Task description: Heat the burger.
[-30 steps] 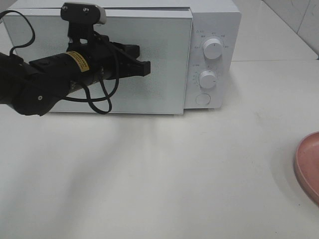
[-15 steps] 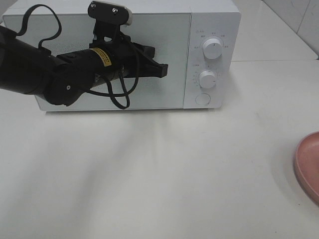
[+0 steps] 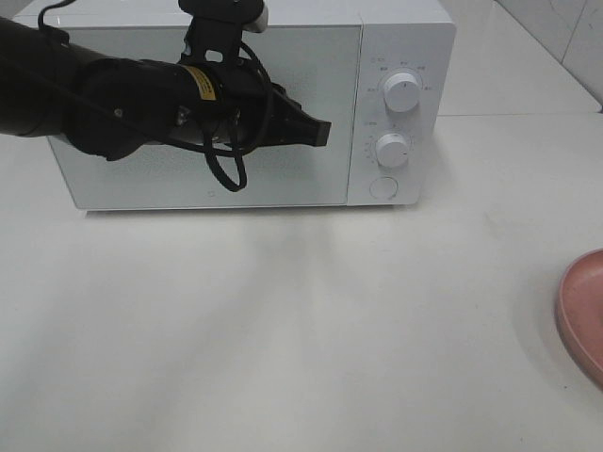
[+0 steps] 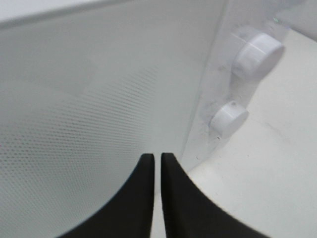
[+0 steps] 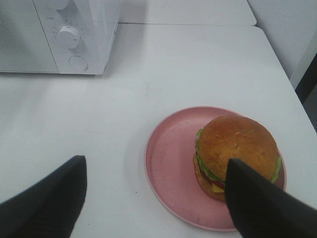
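Observation:
The burger (image 5: 237, 148), with a golden-brown bun and green lettuce, sits on a round pink plate (image 5: 168, 163) in the right wrist view. My right gripper (image 5: 156, 166) hovers above the plate, open, with a dark finger on either side and nothing held. The white microwave (image 3: 396, 38) stands at the back of the table with its door (image 3: 311, 179) flush and closed. My left gripper (image 3: 320, 132) is in front of the door's right part, near the control panel. Its fingertips (image 4: 146, 163) are almost together and hold nothing.
Two white knobs (image 3: 402, 92) (image 3: 392, 149) and a round button (image 3: 382, 187) are on the microwave's right panel. Only the pink plate's rim (image 3: 584, 311) shows at the right edge of the high view. The table top is white, with its edge (image 5: 277, 54) near the plate.
My left arm has swung right across the microwave front, toward the knobs. The door looked slightly ajar before and now lies flush. The right gripper has not moved.

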`<state>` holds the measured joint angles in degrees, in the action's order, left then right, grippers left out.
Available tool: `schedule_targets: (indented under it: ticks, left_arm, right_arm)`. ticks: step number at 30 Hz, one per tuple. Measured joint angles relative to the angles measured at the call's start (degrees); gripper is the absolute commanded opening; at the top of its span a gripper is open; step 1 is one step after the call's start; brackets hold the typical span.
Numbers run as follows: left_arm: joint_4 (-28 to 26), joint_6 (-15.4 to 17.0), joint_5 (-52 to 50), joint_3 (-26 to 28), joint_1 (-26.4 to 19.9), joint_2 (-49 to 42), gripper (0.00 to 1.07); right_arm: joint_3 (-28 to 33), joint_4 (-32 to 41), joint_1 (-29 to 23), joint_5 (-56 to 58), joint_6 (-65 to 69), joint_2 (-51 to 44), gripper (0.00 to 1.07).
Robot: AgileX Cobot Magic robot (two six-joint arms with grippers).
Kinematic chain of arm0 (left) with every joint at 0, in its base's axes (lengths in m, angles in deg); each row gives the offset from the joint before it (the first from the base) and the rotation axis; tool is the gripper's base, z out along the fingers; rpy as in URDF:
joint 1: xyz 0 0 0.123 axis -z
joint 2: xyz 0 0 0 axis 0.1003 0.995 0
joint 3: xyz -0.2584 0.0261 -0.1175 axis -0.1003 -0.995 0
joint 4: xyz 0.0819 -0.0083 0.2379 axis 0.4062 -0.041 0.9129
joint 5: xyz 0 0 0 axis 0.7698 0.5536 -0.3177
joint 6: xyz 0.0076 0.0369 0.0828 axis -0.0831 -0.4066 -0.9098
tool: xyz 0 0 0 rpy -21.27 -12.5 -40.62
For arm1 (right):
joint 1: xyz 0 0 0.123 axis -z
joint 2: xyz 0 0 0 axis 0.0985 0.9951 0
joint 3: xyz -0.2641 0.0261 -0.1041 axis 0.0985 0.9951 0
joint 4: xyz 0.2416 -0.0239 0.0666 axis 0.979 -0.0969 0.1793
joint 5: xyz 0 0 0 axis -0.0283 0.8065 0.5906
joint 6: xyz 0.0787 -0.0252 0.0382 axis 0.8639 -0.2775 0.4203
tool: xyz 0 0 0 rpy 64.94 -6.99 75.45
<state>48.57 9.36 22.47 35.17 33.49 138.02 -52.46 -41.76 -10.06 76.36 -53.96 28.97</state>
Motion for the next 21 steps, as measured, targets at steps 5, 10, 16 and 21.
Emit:
schedule_targets:
  ticks: [5,10,16,21]
  left_arm:
    - [-0.2,-0.1,16.7,0.1,0.6,-3.5,1.05]
    - [-0.2,-0.1,27.7,0.1,0.6,-5.8,1.03]
    - [-0.3,-0.1,42.0,0.1,0.6,-8.5,1.03]
    - [-1.1,-0.1,57.8,0.1,-1.7,-11.6,1.03]
  right_arm:
    - [0.0,0.0,0.0,0.0,0.0,0.0,0.76]
    - [0.0,0.0,0.0,0.0,0.0,0.0,0.76]
    - [0.0,0.0,0.0,0.0,0.0,0.0,0.76]
    - [0.0,0.0,0.0,0.0,0.0,0.0,0.76]
